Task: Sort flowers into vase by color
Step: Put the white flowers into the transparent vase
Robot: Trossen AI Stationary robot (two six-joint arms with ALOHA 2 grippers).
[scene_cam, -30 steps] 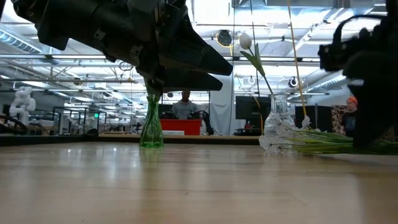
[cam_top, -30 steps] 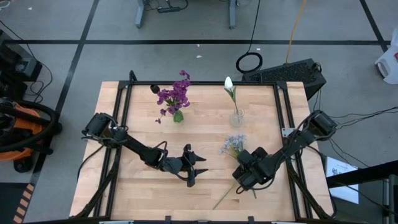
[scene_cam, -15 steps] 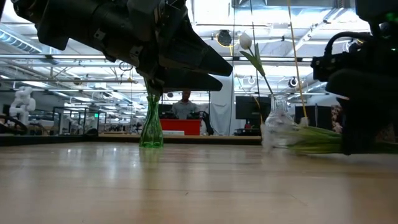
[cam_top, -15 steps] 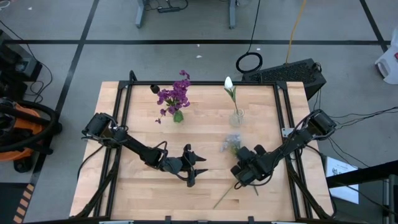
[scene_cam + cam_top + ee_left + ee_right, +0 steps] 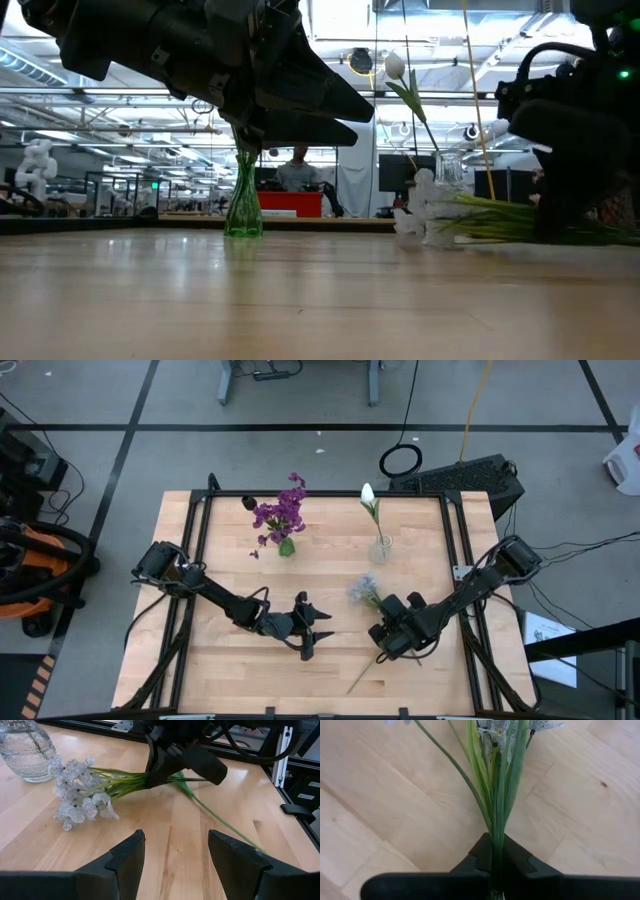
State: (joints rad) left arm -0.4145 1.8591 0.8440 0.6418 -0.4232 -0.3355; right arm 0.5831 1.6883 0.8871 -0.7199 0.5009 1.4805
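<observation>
Gripping the pale flower (image 5: 82, 795) by its stem, the right gripper (image 5: 385, 640) holds it low over the table (image 5: 330, 575), near the clear vase (image 5: 380, 548). The left gripper (image 5: 315, 628) waits open at mid-table.

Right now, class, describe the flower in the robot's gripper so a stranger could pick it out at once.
On the wooden table, look right of centre, just in front of the clear glass vase. The right gripper clamps the pale grey-lilac flower by its green stems. Unlike the purple flowers and white bud, it stands in no vase.
</observation>
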